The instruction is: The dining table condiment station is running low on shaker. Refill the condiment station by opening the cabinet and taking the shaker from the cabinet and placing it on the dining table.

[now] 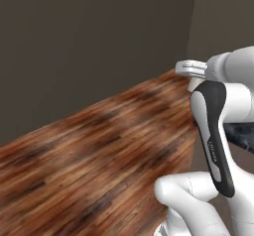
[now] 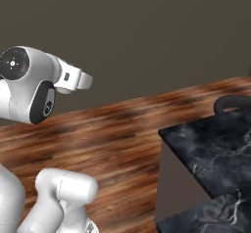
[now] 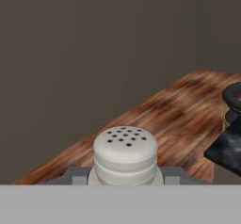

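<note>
The shaker is a pale grey-white cylinder with a rounded top dotted with holes. It stands upright between my two fingers in the hand view, low in the middle. My gripper is shut on it and held above the wooden floor. The dining table, a black marble-look slab with white veins on a grey base, lies to the right of my arm. Its corner appears at the right of the hand view, apart from the shaker. The cabinet is out of view.
A round black stool stands at the table's far side, also seen as the stool in the hand view. Brown plank floor stretches ahead to a plain dark wall.
</note>
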Robot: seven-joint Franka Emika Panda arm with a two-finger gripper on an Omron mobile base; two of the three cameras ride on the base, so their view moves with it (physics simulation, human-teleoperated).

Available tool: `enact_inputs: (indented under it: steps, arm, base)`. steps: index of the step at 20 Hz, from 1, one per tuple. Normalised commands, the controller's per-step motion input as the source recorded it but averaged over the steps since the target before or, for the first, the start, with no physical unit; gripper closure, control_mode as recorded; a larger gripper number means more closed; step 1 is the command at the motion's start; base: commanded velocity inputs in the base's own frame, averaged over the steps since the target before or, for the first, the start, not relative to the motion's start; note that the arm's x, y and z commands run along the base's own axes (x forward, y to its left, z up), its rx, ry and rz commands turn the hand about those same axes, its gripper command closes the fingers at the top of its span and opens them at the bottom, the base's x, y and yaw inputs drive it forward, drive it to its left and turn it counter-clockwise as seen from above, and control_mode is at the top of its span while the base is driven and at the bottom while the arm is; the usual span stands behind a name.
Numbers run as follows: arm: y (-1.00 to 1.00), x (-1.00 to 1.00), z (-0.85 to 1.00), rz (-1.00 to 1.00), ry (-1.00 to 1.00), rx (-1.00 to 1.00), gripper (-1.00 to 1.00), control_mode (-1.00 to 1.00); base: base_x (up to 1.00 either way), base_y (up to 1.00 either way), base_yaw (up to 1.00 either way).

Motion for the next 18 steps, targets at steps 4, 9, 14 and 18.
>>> enact_inputs:
  steps: [4,9,14,18]
  arm:
    - [0.0,0.0,0.0,0.0,0.0,0.0,1.0,1.0]
    - [0.0,0.0,0.0,0.0,0.0,0.0,1.0,1.0]
    - [0.0,0.0,0.0,0.0,0.0,0.0,1.0,1.0]
    - [0.0,0.0,0.0,0.0,0.0,0.0,1.0,1.0]
  base:
    - [0.69,0.18,-0.39]
    - [0.69,0.12,-0.39]
    - [0.71,0.09,-0.39]
    - [0.73,0.05,-0.4]
